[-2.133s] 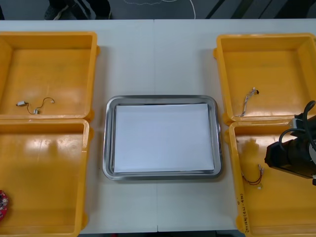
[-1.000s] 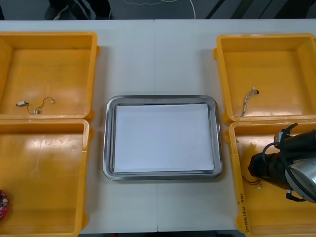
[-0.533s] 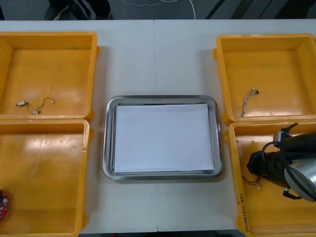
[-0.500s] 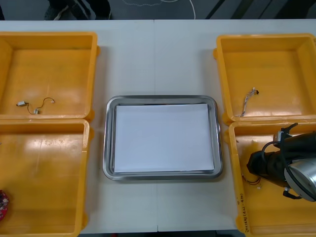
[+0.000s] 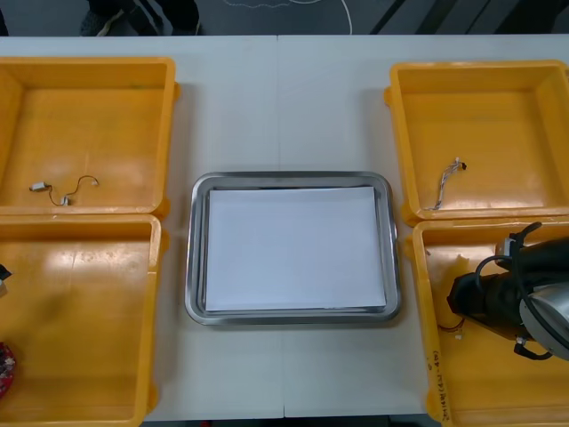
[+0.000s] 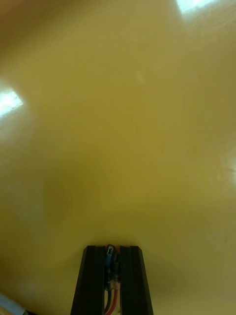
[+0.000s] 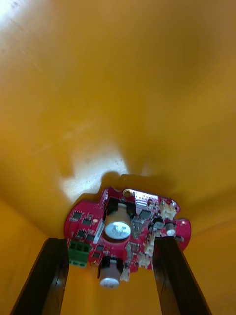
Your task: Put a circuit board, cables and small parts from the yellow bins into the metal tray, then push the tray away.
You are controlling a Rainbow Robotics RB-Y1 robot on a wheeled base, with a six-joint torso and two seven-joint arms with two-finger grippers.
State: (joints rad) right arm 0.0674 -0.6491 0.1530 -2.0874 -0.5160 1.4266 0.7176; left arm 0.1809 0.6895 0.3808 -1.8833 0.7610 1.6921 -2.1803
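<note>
- Change on the robot's right: two seconds ago the red and black cable lay bare on the floor of the near right bin, with the arm off to one side. Now the right hand is down over that spot, close to the bin's inner wall.
- Fingers of that hand are pinched narrow on the cable in the right wrist view. Its wires run down between them, and the bin floor lies just past the tips. I judge the grasp made and a lift due.
- Change on the left: a dark tip, likely of the left arm, shows at the edge of the near left bin, where nothing stood half a second ago.
- Left hand hangs with its fingers wide, one on each side of the round red circuit board. I cannot tell whether they touch it. The board lies flat on the bin floor.
- Metal tray lies between the bins, white inside, with nothing in it yet, so the task looks barely begun.
- Room on the right: the hand has to clear the bin's inner wall, then cross a narrow strip of tabletop to reach the tray's rim.
- Room on the left: the board lies near the bin's outer side, so the fingers have little space there.
- Tabletop beyond the tray is open for the push.
</note>
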